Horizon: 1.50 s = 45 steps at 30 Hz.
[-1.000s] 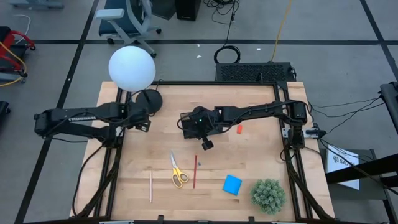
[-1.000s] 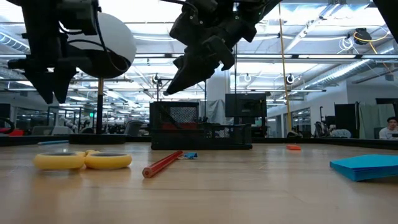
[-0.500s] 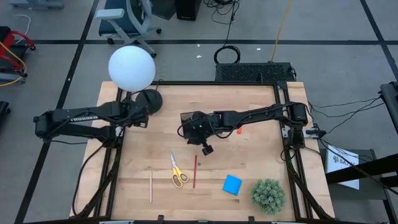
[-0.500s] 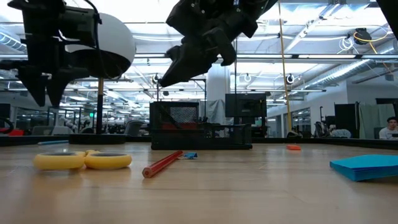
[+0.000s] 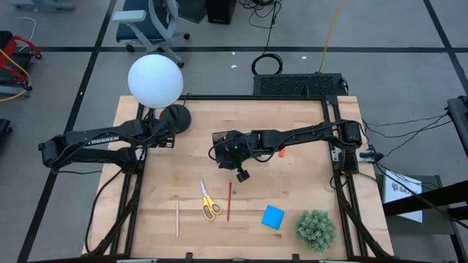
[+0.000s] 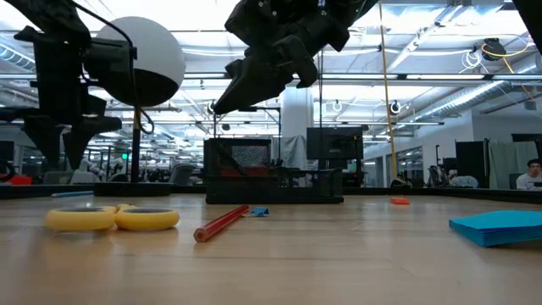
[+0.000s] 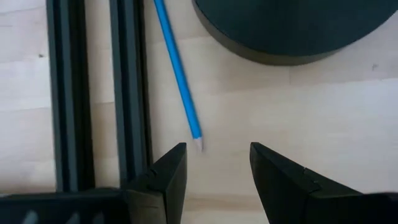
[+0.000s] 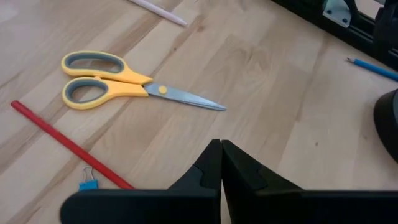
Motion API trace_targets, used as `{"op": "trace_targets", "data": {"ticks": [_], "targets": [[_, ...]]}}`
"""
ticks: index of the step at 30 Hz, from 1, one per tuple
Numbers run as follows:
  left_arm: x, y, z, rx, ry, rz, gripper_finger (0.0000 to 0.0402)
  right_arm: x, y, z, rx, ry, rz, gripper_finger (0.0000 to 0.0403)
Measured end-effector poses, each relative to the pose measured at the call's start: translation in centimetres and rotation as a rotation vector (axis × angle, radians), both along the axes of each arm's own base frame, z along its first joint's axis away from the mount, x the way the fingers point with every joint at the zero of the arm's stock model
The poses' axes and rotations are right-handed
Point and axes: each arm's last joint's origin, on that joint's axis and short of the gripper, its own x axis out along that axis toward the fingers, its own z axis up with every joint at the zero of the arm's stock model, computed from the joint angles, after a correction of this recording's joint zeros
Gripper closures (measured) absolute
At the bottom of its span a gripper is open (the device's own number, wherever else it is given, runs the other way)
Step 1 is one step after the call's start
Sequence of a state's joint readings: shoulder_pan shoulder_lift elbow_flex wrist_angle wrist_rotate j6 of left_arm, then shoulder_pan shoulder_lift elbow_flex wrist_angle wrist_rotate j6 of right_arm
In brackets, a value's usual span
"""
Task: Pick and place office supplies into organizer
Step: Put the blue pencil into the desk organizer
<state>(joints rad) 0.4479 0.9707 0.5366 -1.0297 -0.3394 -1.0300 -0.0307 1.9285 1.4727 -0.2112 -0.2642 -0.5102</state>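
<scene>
Left gripper (image 7: 213,163) jaws apart above blue pencil (image 7: 178,74); right gripper (image 8: 221,163) jaws together, raised.

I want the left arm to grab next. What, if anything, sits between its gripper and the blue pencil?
Nothing visible: the open left gripper hangs over bare wood with the blue pencil just ahead.

The left gripper (image 5: 170,142) now sits slightly nearer the table's left edge, closer to the lamp base (image 5: 175,117). The right gripper (image 5: 242,174), fingers pressed together, is a little further left than 1 second ago.
</scene>
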Motion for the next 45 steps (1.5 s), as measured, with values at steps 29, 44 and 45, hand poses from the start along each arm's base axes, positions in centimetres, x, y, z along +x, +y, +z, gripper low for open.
{"op": "trace_targets", "data": {"ticks": [29, 44, 45], "targets": [[-0.8, 2.9, -2.4, -0.082, -0.004, 0.105, 0.0231, 0.1, 0.0, 0.1, -0.001, -0.014, 0.002, 0.0403], [-0.8, 4.4, -3.8, -0.174, -0.002, 0.105, 0.0231, 0.1, 0.8, 0.2, -0.005, -0.024, 0.025, 0.0403], [-0.7, 4.5, -3.8, -0.179, -0.019, 0.101, 0.0231, 0.1, 0.8, 0.2, -0.009, -0.026, 0.03, 0.0403]]}}
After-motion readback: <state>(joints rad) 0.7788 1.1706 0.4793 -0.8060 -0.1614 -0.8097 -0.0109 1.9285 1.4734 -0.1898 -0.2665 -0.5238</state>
